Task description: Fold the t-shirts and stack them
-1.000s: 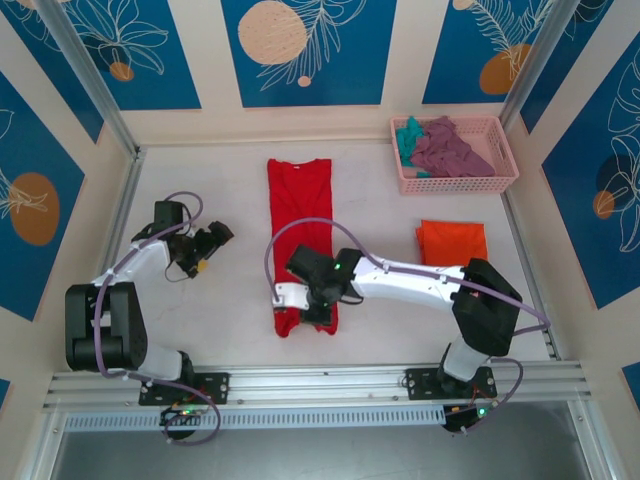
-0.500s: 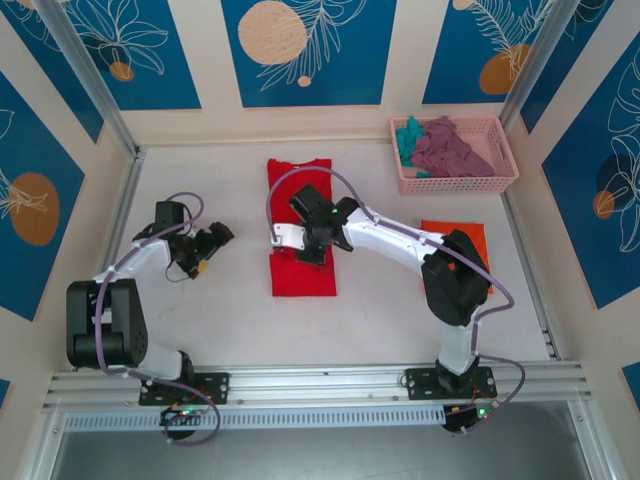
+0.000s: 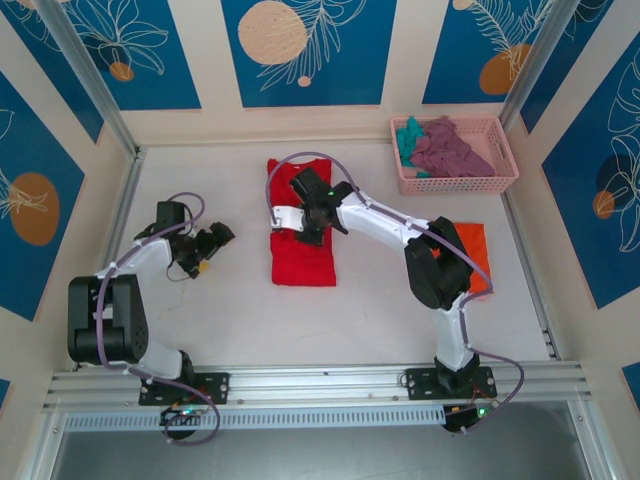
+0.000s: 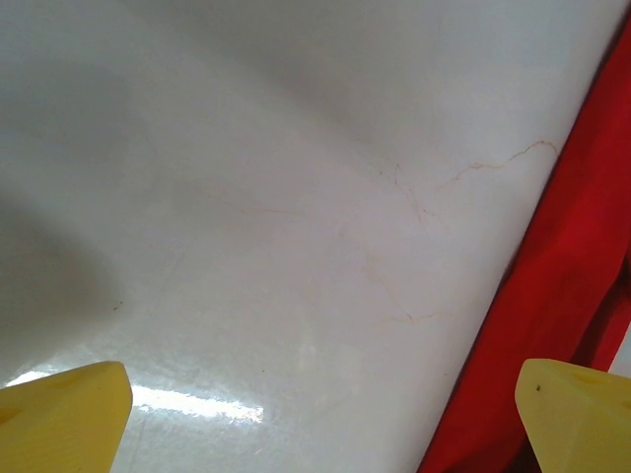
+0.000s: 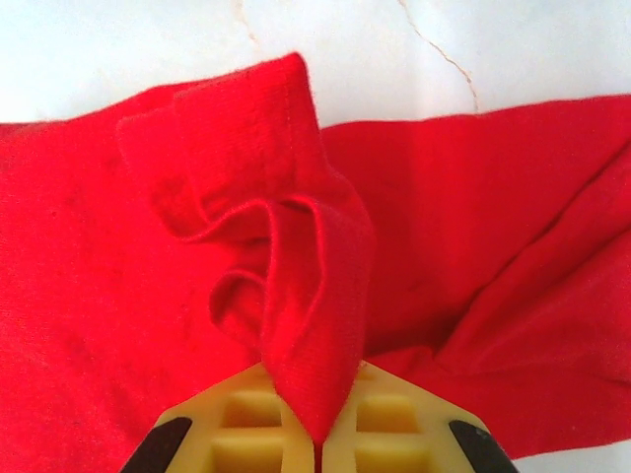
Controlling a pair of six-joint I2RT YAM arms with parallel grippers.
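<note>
The red t-shirt (image 3: 302, 258) lies mid-table as a narrow strip, folded over on itself. My right gripper (image 3: 309, 216) is over its far half, shut on a bunched fold of the red cloth (image 5: 306, 325) that rises from between the yellow fingers (image 5: 237, 434). My left gripper (image 3: 214, 241) rests left of the shirt, open, with bare table between its yellow fingertips (image 4: 61, 419); the red shirt's edge (image 4: 562, 286) shows at the right of the left wrist view. A folded orange t-shirt (image 3: 474, 243) lies at the right, partly under the right arm. Purple (image 3: 450, 150) and teal (image 3: 407, 135) t-shirts sit crumpled in the basket.
A pink lattice basket (image 3: 456, 184) stands at the back right corner. Walls with metal posts close in the white table (image 3: 200, 320) on three sides. The right arm's link (image 3: 435, 265) stretches across the table between the orange and red shirts.
My right gripper has carried the red shirt's near end toward the far end, doubling the shirt over itself so it now lies shorter. The left arm has not moved.
</note>
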